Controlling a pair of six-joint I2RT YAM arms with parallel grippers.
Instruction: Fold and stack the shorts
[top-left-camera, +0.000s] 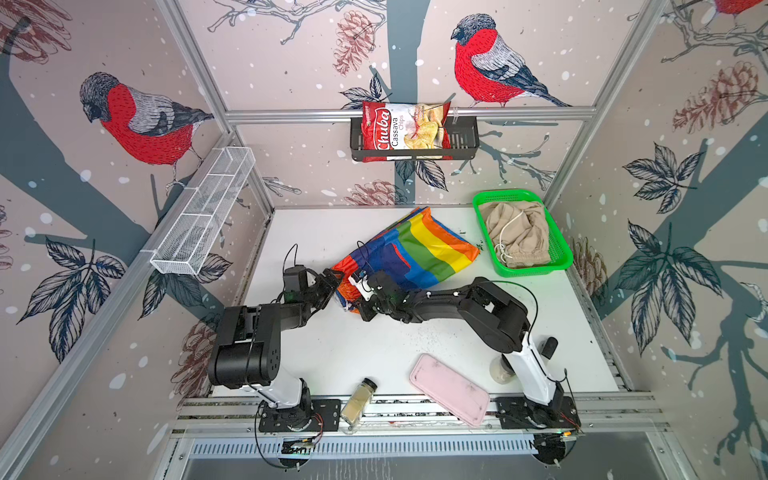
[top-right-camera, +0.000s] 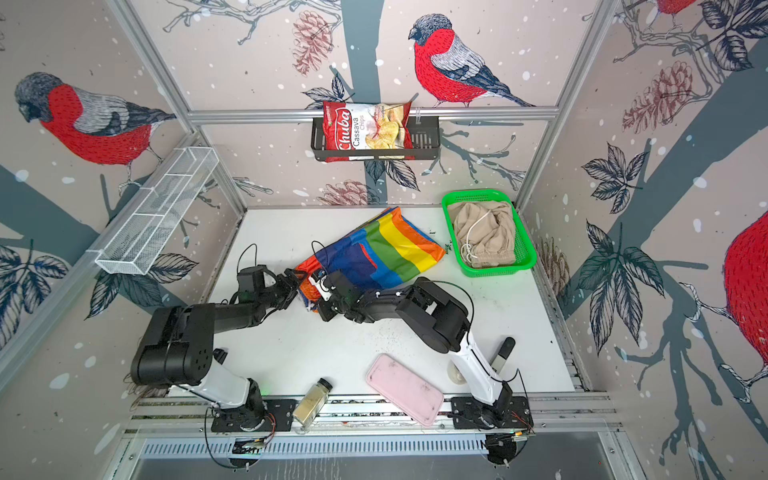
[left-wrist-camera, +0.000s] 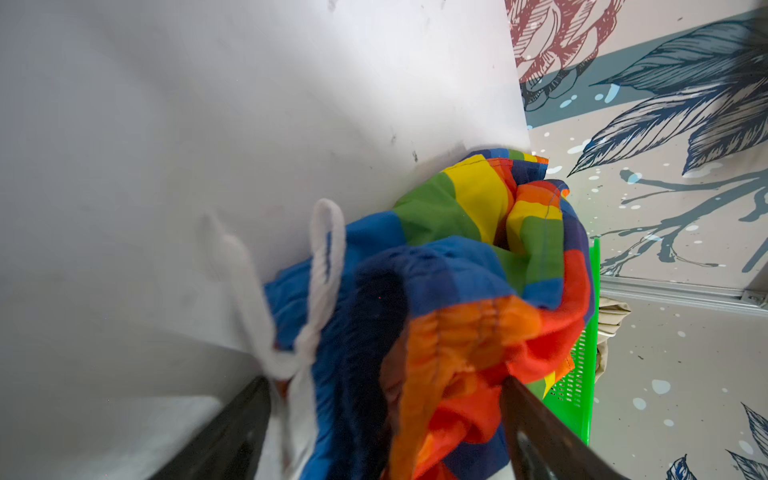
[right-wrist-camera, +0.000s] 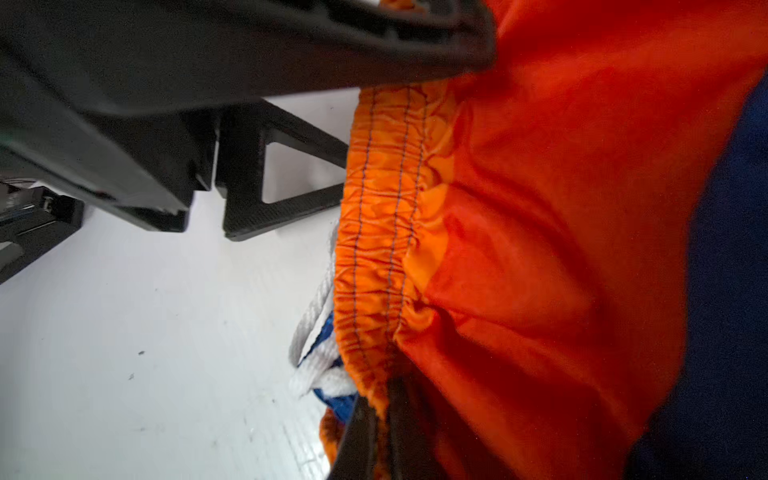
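The rainbow shorts (top-left-camera: 419, 249) lie crumpled near the middle of the bench (top-left-camera: 415, 349), legs pointing to 1 o'clock and the orange waistband end toward 8 o'clock. The right fingers (right-wrist-camera: 361, 432) are pinched together on that gathered waistband (the stitched elastic runs straight into them in the right wrist view). The left fingers (left-wrist-camera: 232, 428) stand wide apart around the same bunched end, with the white drawstring (left-wrist-camera: 326, 266) looping beside one of them. The beige shorts (top-left-camera: 517, 232) sit heaped in the green basket (top-left-camera: 561, 266) at the bench's 2 o'clock corner
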